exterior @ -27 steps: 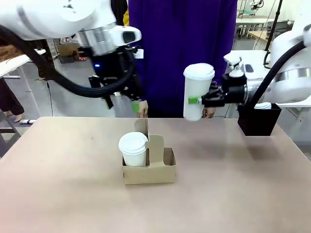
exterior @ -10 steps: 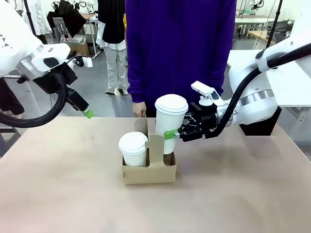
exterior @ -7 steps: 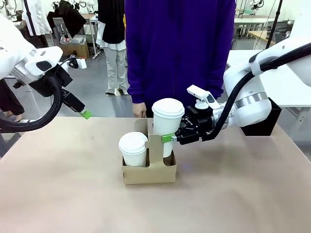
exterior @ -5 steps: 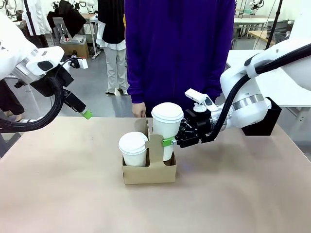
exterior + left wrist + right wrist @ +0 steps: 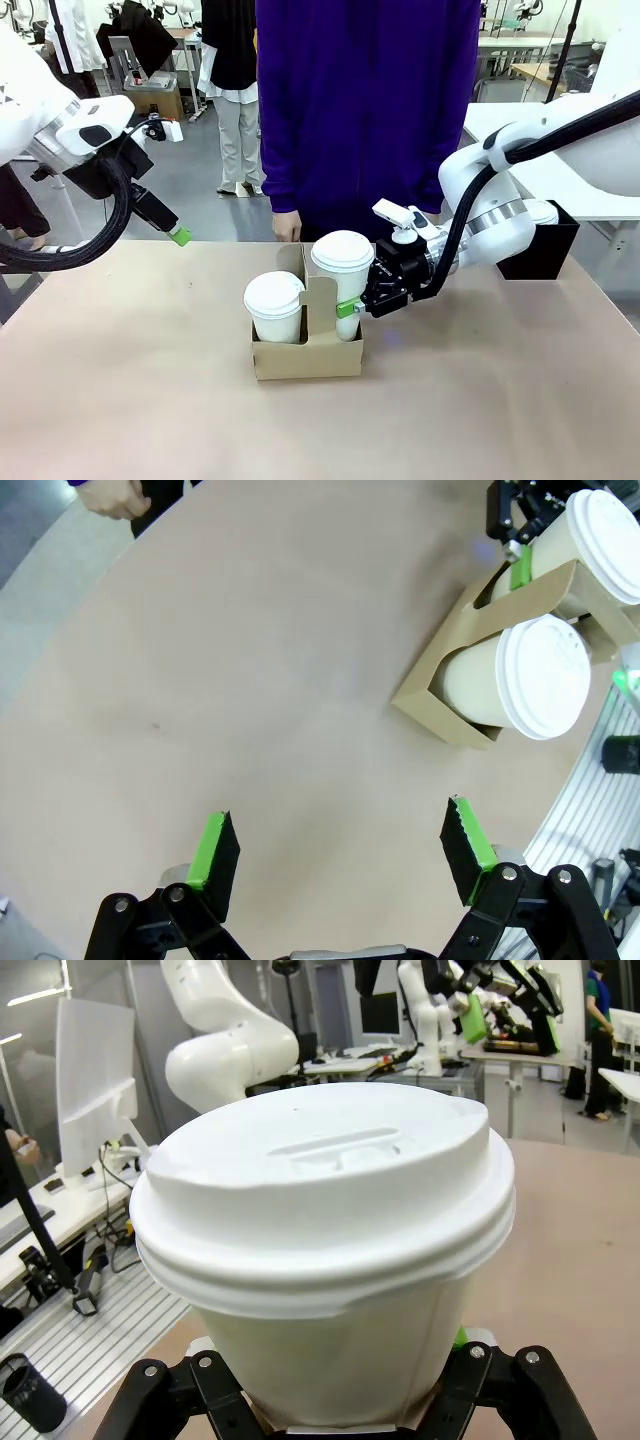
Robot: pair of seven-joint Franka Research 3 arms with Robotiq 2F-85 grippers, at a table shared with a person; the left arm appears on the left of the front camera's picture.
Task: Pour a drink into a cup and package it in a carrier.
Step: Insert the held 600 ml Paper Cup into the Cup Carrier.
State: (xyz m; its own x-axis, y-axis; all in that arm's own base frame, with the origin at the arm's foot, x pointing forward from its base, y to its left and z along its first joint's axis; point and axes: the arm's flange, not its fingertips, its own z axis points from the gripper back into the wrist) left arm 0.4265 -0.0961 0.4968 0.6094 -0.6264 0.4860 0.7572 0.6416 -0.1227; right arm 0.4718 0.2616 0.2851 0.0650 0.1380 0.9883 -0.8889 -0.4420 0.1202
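The brown cardboard carrier [image 5: 300, 358] stands mid-table with one lidded white cup [image 5: 273, 306] in its left well. My right gripper [image 5: 352, 306] is shut on a second lidded white cup [image 5: 343, 270], whose base is just entering the right well beside the centre handle. In the right wrist view that cup [image 5: 330, 1250] stands close up between my right gripper's [image 5: 330, 1405] jaws. My left gripper [image 5: 176, 236] hangs open over the table's far left; in its own view my left gripper [image 5: 340, 845] has nothing between its fingers, and the carrier [image 5: 450, 695] lies ahead. The drink is hidden under the lids.
A person in purple stands at the far edge, one hand [image 5: 288, 226] just behind the carrier. A black square box [image 5: 538, 248] sits at the far right behind my right arm. Bare tabletop [image 5: 140, 380] stretches left of and in front of the carrier.
My right gripper carried the cup left and down to the carrier's right well. The left arm drew back to the far left and has stayed there.
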